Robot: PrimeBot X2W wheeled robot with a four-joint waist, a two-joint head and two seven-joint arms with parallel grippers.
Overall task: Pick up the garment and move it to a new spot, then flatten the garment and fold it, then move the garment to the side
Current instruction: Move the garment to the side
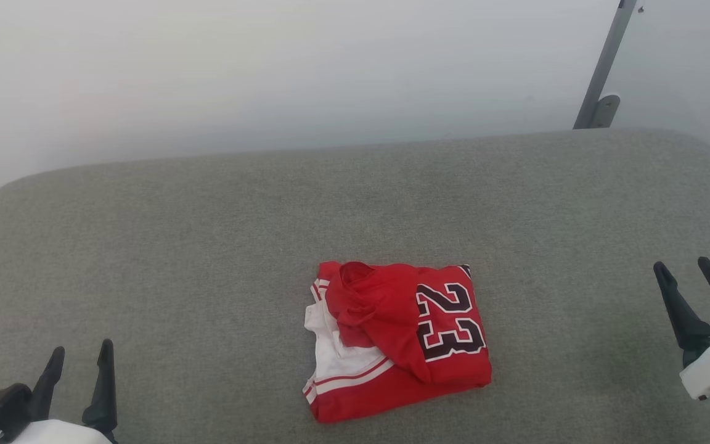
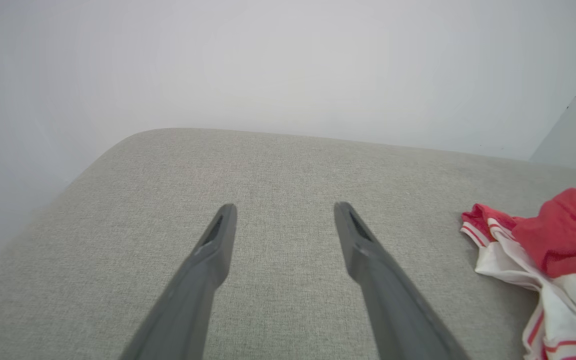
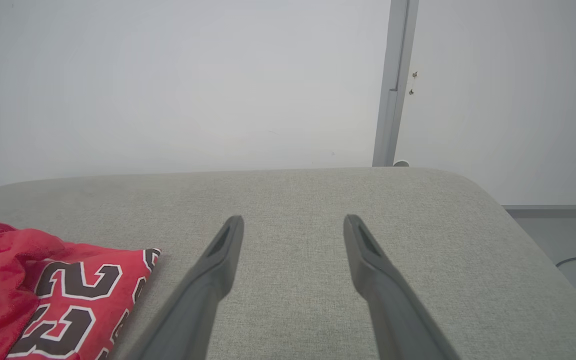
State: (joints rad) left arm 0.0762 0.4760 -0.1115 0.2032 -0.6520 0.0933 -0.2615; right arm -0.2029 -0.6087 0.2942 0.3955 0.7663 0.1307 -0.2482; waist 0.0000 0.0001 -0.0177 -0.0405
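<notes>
My left gripper (image 1: 82,346) and right gripper (image 1: 680,263) were both spread wide and empty, well off the jersey (image 1: 450,370); I judged that grabbing both near corners would lift it without bunching.

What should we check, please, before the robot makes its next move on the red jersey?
1. The left gripper open and empty: ok.
2. The right gripper open and empty: ok.
3. The garment wholly on the grey cushion, between both grippers, touched by neither: ok.
4. The garment lying flat: not ok; red fabric is bunched on top beside the 23.
5. How its hidden lower layers lie: cannot tell.
</notes>
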